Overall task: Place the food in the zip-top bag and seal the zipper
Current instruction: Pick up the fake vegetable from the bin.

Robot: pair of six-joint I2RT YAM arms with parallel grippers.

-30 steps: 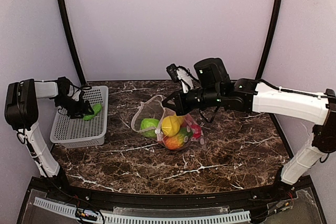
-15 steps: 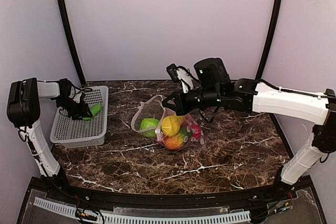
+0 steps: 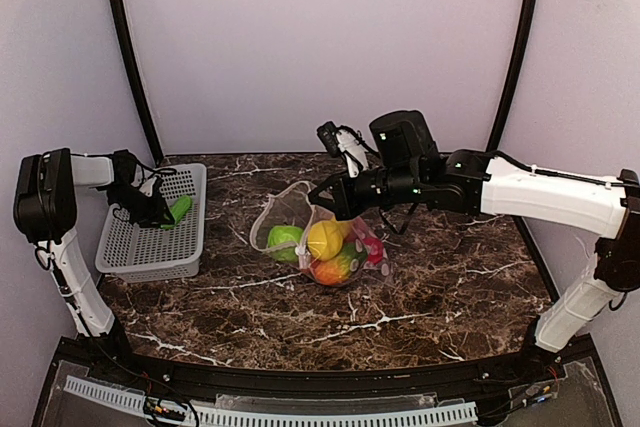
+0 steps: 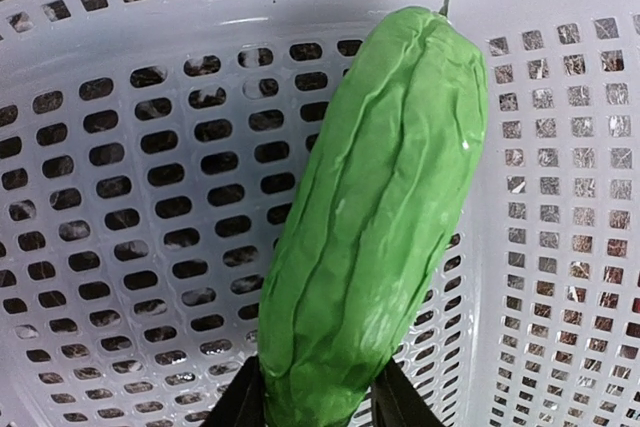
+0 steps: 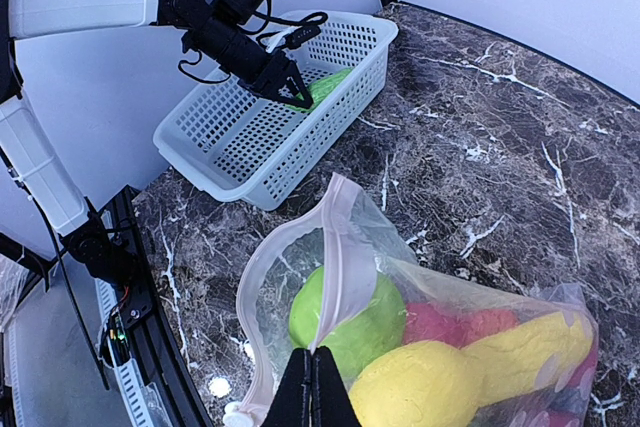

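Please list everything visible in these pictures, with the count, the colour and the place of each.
green vegetable: 1, green, in the basket
basket: 1, white mesh, table's left side
zip-top bag: 1, clear, table centre, mouth open
zipper: 1, pale pink, along the bag's mouth
green fruit: 1, green, inside the bag
yellow fruit: 1, yellow, inside the bag
orange-green fruit: 1, orange-green, inside the bag
red food: count unclear, red, inside the bag
table: 1, dark marble, under everything
left fingers: 2, black, closed on the green vegetable
right fingers: 2, black, shut on the bag's rim
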